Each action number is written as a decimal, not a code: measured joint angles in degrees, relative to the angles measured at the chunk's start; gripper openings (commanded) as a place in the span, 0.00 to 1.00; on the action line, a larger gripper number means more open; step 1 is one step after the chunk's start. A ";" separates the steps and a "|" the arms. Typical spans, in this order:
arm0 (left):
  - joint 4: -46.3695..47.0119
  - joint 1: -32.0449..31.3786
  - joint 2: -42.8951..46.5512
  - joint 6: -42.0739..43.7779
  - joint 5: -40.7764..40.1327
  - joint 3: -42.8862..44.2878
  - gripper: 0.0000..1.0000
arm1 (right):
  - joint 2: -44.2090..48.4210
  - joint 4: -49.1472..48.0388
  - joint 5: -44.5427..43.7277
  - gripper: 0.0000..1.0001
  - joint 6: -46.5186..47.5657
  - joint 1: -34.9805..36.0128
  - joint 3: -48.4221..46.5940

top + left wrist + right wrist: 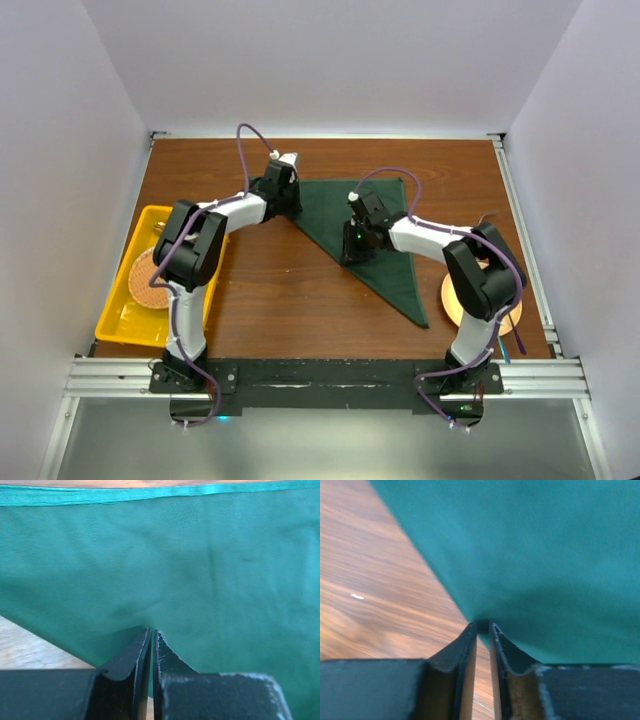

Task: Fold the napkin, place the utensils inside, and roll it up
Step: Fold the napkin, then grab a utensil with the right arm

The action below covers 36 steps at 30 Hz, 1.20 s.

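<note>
Top external: disc (150,278) in yellow tray (128,322)

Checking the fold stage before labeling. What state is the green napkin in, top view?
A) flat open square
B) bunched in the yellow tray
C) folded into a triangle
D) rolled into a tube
C: the top view shows the napkin lying flat on the table as a triangle. Its long point runs toward the near right, and it is not rolled.
</note>
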<state>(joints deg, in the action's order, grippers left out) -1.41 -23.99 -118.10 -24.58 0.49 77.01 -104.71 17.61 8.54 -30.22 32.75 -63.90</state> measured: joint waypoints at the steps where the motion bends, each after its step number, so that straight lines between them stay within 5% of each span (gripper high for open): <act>1: -0.31 0.02 -0.02 0.11 -0.48 0.04 0.16 | 0.33 -0.15 0.17 0.32 -0.42 0.00 1.51; 6: -2.54 -1.31 0.98 0.70 -3.87 0.50 0.54 | 4.00 5.25 -4.55 0.69 1.18 -0.79 1.77; 8: -3.87 -2.97 3.34 0.66 -4.72 0.55 0.60 | 5.88 8.15 -5.97 0.76 1.49 -3.28 0.42; 16: 1.92 -16.72 23.06 -2.89 -2.19 -5.05 0.60 | 8.70 13.25 -11.10 0.79 2.01 -28.22 -8.07; 21: 5.64 -23.50 31.36 -4.39 0.39 -13.35 0.60 | 4.28 15.15 -14.40 0.74 2.45 -39.63 -10.03; 28: 3.76 -28.59 35.80 -4.42 0.59 -21.16 0.60 | -3.82 15.72 -14.93 0.65 2.69 -44.74 -10.45; 31: 2.34 -28.92 38.62 -4.39 0.15 -22.62 0.59 | -5.22 15.78 -15.15 0.51 2.84 -44.50 -10.47; 33: 1.70 -28.92 40.65 -4.37 -0.92 -22.82 0.58 | -5.29 15.61 -15.30 0.29 2.86 -44.39 -10.47; 36: 0.68 -28.89 43.21 -4.33 -2.58 -22.80 0.59 | -5.51 15.41 -15.52 0.14 3.56 -44.46 -10.60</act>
<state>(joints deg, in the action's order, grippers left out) -0.73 -52.88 -74.89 -28.91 -2.09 54.22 -110.21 33.01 -6.98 -26.65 -11.70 -74.50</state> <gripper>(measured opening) 0.582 0.266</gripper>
